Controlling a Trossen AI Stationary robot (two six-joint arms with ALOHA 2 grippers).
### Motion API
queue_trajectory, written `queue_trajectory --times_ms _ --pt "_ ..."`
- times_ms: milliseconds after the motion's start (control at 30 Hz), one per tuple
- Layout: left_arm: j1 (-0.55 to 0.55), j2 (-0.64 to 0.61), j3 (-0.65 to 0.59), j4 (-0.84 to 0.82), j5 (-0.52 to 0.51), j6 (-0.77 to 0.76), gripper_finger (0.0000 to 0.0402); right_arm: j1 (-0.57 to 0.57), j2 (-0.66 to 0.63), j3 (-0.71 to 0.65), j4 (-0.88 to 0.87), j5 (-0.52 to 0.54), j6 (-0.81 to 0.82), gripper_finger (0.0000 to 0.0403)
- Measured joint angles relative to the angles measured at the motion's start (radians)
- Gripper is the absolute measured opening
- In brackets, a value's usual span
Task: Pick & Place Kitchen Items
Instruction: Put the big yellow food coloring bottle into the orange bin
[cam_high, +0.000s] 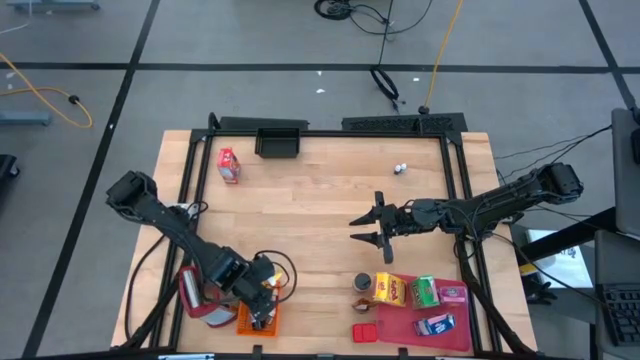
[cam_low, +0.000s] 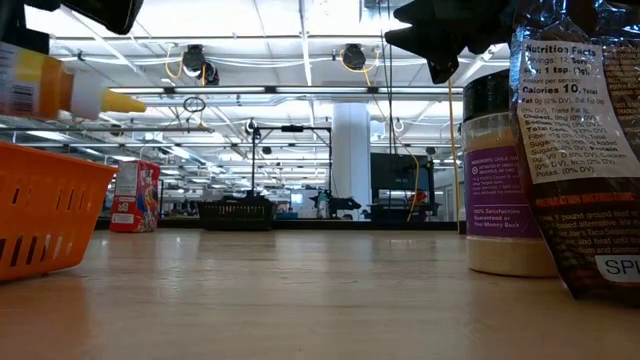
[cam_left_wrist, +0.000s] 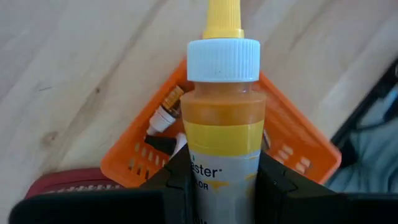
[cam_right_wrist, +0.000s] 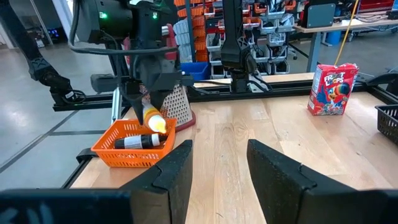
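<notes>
My left gripper (cam_left_wrist: 224, 186) is shut on an orange bottle (cam_left_wrist: 224, 124) with a white cap and a yellow nozzle, above the orange crate (cam_left_wrist: 298, 146) at the table's near left corner (cam_high: 258, 316). Small bottles (cam_left_wrist: 163, 118) lie inside the crate. My right gripper (cam_high: 368, 228) hangs open over the middle right of the table, touching nothing. Yellow (cam_high: 388, 290), green (cam_high: 425, 292), pink and blue (cam_high: 435, 325) boxes lie on the pink-red tray (cam_high: 400, 322), with a dark tin (cam_high: 363, 283) beside it. A red cereal box (cam_high: 229, 165) stands at the far left. My left gripper pinches the orange bottle by its labelled body (cam_left_wrist: 224, 168), below the white cap, one finger (cam_left_wrist: 177, 180) on each side. The bottle is lifted clear over the crate. In the right wrist view its nozzle (cam_right_wrist: 157, 124) slants down toward the crate.
A black basket (cam_high: 279, 142) sits at the far edge and two tiny white-capped bottles (cam_high: 400, 168) at the far right. A grater with a red base (cam_right_wrist: 177, 106) stands beside the crate. Bare wood lies across the table's middle. A spice jar (cam_low: 500, 180) stands close to the low camera.
</notes>
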Motion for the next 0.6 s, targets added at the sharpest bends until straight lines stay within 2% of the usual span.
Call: queue_trajectory --times_ms 133,267,600 --pt "-0.003 0.000 0.000 0.005 0.061 0.073 0.0097 0.000 0.000 0.000 0.000 0.000 0.002 0.0144" --pt "-0.008 0.000 0.000 0.028 0.070 0.085 0.0103 0.000 0.000 0.000 0.000 0.000 0.002 0.0144" --pt "-0.026 0.000 0.000 0.055 0.099 0.095 0.0187 0.000 0.000 0.000 0.000 0.000 0.002 0.0144"
